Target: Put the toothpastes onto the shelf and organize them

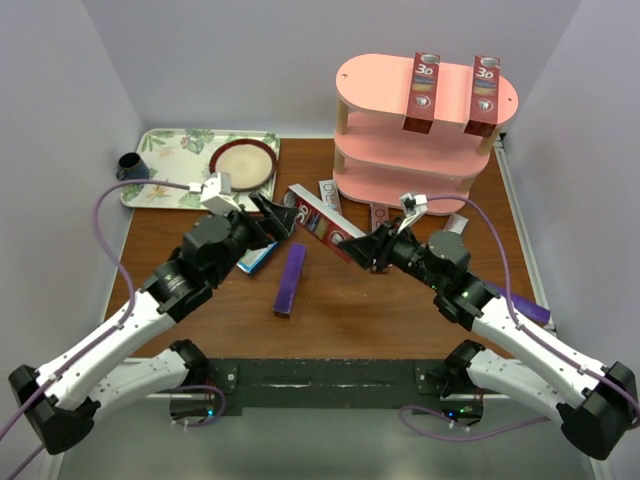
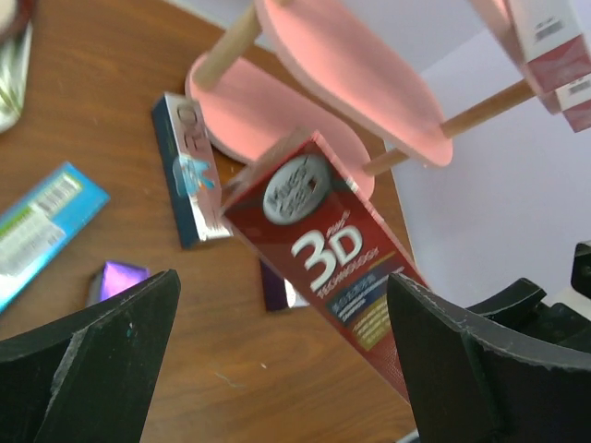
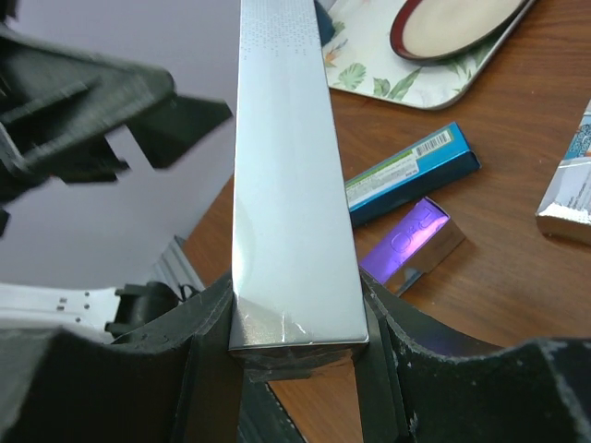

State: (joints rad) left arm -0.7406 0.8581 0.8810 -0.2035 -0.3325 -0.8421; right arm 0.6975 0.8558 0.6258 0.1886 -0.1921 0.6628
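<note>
Red "3D"-printed slim cardboard toothpaste carton (image 1: 320, 220) is hanging over mid-table, on the near side of the pink three-tier oval shelf (image 1: 370, 85). The right gripper (image 1: 352, 247) is pinching its right end. The left gripper (image 1: 278, 218) is standing spread around it, not touching. This looks like a handover, so the left arm's next move is taking it from the right gripper.

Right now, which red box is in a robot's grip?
The red carton between the arms, shut in the right gripper; the other two sit atop the shelf.

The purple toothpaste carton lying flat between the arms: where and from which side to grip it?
Probably at mid-length of the purple toothpaste carton, fingers across its narrow width, straight down from above: it lies flat, long and slim, with bare table along both long sides.
</note>
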